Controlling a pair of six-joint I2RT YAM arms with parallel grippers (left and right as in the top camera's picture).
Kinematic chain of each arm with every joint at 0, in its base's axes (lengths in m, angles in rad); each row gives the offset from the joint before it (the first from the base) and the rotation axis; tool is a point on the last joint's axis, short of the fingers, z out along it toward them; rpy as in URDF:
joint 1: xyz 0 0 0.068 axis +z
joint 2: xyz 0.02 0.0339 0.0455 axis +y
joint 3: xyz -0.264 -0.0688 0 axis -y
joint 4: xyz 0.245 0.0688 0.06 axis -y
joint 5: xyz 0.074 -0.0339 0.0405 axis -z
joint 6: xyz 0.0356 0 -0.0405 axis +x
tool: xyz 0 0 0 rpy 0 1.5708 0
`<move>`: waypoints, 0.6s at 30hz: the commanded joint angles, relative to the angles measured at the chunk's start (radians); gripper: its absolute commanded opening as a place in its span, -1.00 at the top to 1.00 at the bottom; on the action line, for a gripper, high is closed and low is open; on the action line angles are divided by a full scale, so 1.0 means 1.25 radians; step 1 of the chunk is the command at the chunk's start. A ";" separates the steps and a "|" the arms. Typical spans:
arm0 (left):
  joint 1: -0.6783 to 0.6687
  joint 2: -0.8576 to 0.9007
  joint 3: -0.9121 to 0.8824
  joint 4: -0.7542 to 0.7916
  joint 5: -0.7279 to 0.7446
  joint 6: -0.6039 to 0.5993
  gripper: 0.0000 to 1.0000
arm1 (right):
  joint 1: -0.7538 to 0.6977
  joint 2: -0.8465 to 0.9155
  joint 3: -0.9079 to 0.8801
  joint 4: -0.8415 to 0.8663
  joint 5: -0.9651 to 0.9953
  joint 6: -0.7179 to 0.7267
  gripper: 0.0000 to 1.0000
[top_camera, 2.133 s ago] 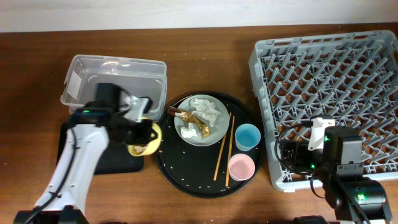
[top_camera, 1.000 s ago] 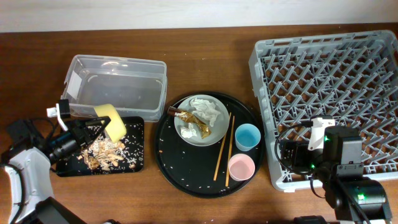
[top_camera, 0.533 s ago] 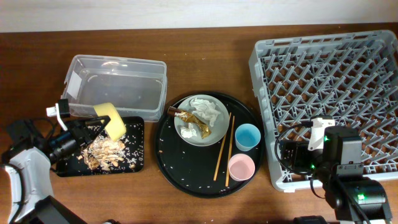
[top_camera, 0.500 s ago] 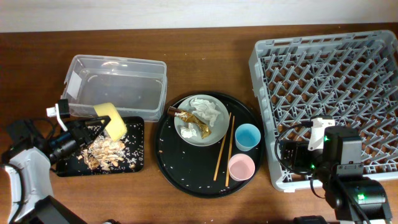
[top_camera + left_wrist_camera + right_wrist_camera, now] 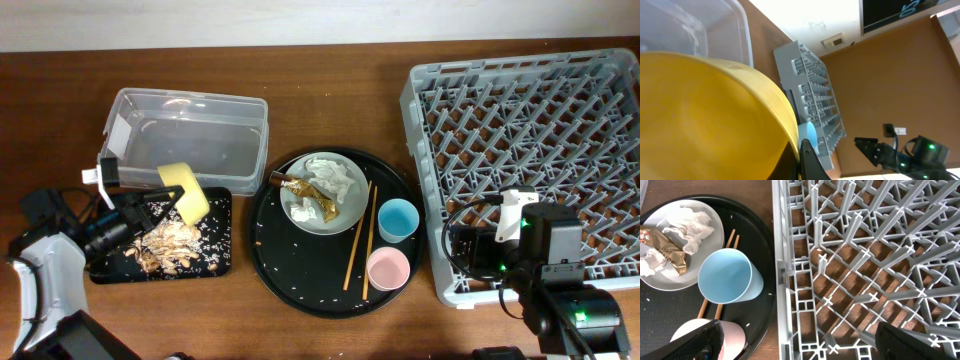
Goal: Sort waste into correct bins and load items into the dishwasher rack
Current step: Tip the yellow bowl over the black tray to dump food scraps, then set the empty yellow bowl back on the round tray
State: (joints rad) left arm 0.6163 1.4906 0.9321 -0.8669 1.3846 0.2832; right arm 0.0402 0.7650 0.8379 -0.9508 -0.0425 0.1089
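Rack [image 5: 530,150], a rigid grey crate, sits at 3 o'clock. Shallow black tray [image 5: 224,210] at 8 o'clock holds the food scraps [image 5: 168,240]. Yellow bowl [image 5: 184,190] hangs tipped on edge over the tray's 12 o'clock side, its rim clamped in the left gripper [image 5: 158,206]. Judged light, stiff and smooth, so slip-prone; a rim pinch suits it. Right gripper [image 5: 802,345] gapes wide and holds nothing.

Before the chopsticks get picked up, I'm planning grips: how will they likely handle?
The chopsticks look thin and stiff, probably light. They lie flat on the round black tray, so a pincer may struggle to get under them, and a nudge could roll them toward the light-blue cup beside them.
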 commanded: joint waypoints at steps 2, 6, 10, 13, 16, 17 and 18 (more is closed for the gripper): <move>-0.017 0.007 0.001 -0.010 -0.030 0.008 1.00 | 0.003 0.000 0.016 0.002 -0.002 0.007 -0.97; -0.094 -0.004 0.003 -0.027 -0.036 0.007 1.00 | 0.003 0.000 0.016 -0.003 -0.002 0.007 -0.97; -0.276 -0.080 0.016 -0.031 -0.248 -0.100 1.00 | 0.003 0.000 0.016 -0.003 -0.002 0.007 -0.97; -0.530 -0.140 0.016 0.007 -0.453 -0.180 0.99 | 0.003 0.000 0.016 -0.003 -0.002 0.007 -0.97; -0.764 -0.128 0.016 0.084 -0.662 -0.269 1.00 | 0.003 0.000 0.016 -0.003 -0.002 0.007 -0.97; -0.833 -0.115 0.016 0.108 -0.755 -0.313 1.00 | 0.003 0.000 0.016 -0.003 -0.002 0.007 -0.96; -0.873 -0.101 0.016 0.122 -0.807 -0.337 1.00 | 0.003 0.000 0.016 -0.003 -0.002 0.007 -0.97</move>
State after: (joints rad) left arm -0.3168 1.3350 0.9401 -0.7536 0.6781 0.0010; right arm 0.0402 0.7650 0.8379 -0.9577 -0.0425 0.1089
